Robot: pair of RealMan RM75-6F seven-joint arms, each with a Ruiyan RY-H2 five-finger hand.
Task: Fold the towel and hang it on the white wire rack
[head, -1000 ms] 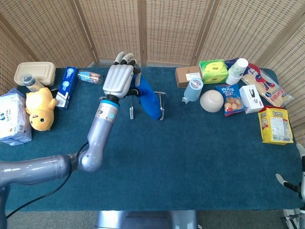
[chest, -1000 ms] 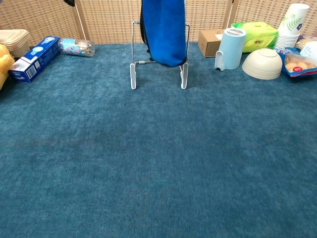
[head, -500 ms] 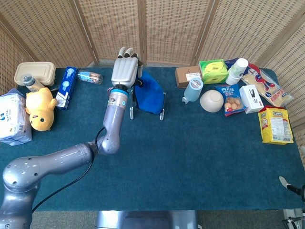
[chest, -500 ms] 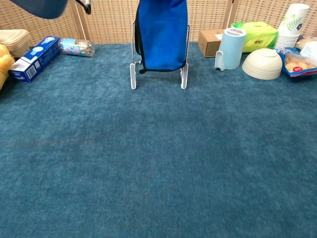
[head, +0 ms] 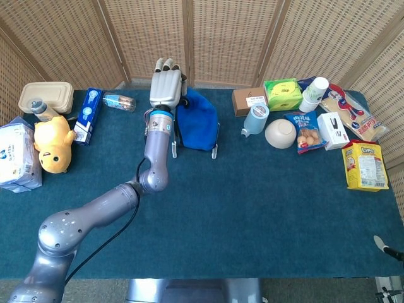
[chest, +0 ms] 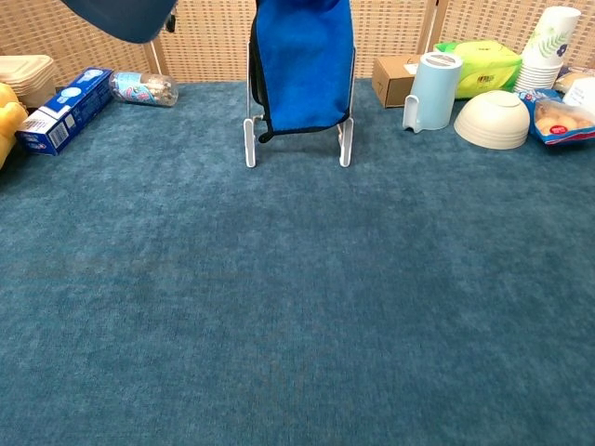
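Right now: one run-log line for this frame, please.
towel: draped over white wire rack | left hand: at towel's top, grip unclear | right hand: partly in view, away from towel | phase: hang, release unconfirmed

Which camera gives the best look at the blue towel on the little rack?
The chest view: the towel faces the camera, draped over the rack. The head view shows it from above, crumpled, with the left hand beside it.
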